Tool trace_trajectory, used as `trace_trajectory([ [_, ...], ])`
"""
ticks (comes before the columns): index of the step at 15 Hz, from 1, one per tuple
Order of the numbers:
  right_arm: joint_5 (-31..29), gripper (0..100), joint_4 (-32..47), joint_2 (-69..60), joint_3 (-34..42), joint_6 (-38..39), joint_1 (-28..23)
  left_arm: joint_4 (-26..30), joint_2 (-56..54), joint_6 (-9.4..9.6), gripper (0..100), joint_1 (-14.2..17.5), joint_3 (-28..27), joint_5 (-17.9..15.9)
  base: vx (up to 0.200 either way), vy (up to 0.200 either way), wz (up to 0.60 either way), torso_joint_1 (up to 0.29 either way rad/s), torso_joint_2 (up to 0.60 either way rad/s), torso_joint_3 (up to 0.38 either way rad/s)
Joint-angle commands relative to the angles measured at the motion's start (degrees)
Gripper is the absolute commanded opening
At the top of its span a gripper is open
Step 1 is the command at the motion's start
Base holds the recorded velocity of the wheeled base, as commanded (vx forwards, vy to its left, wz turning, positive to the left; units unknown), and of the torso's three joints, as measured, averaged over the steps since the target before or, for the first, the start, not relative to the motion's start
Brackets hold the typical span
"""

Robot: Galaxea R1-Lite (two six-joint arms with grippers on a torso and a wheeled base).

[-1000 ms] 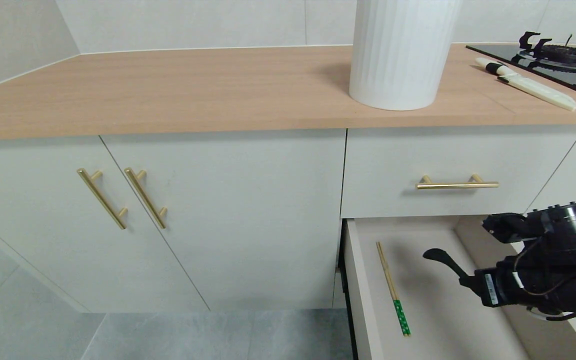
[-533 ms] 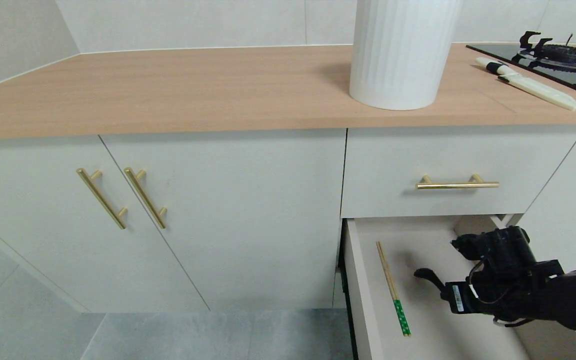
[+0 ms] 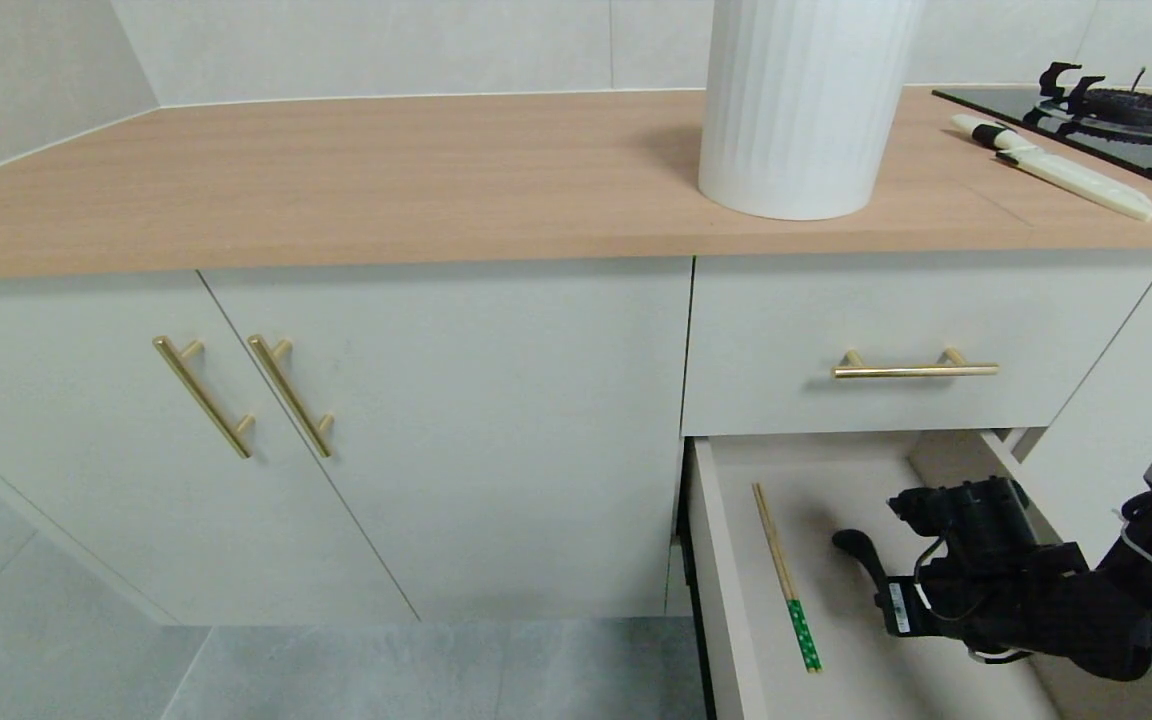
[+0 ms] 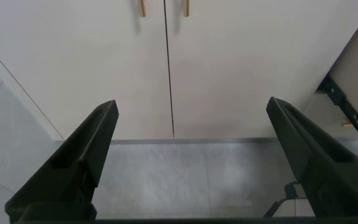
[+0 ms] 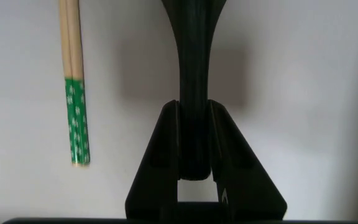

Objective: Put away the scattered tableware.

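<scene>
My right gripper hangs over the open lower drawer, shut on the handle of a black spoon. The spoon sticks out ahead of the fingers, its bowl end low over the drawer floor; I cannot tell if it touches. A pair of wooden chopsticks with green ends lies on the drawer floor to the spoon's left. A cream knife with a black band lies on the counter at the right. My left gripper is open, low over the grey floor before the cabinet doors.
A tall ribbed white container stands on the wooden counter. A black hob is at the far right. The upper drawer with a gold handle is closed above the open one. Two cabinet doors with gold handles are at the left.
My right gripper has moved down and left into the open drawer, carrying the black spoon lower toward the drawer floor. The chopsticks and the knife have stayed put.
</scene>
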Motion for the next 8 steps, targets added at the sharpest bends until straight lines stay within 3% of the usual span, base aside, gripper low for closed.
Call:
trace_trajectory([
  [1,-0.1,0,-0.1,0.6,0.3,0.0,0.1,0.0,0.0,0.0,100,0.0,0.0,0.0,0.0,0.0,0.0,0.0,0.0,0.0],
  [3,-0.2,0,-0.2,0.6,0.3,0.0,0.0,0.0,0.0,0.0,100,0.0,0.0,0.0,0.0,0.0,0.0,0.0,0.0,0.0],
  [4,-0.4,100,-0.2,0.6,0.3,0.0,0.1,0.0,0.0,0.0,100,0.0,0.0,0.0,0.0,0.0,0.0,0.0,0.0,0.0],
  [8,-0.4,100,-0.2,-0.1,0.4,0.0,0.1,0.0,0.0,0.0,100,0.0,0.0,0.0,0.0,0.0,0.0,0.0,0.0,0.0],
])
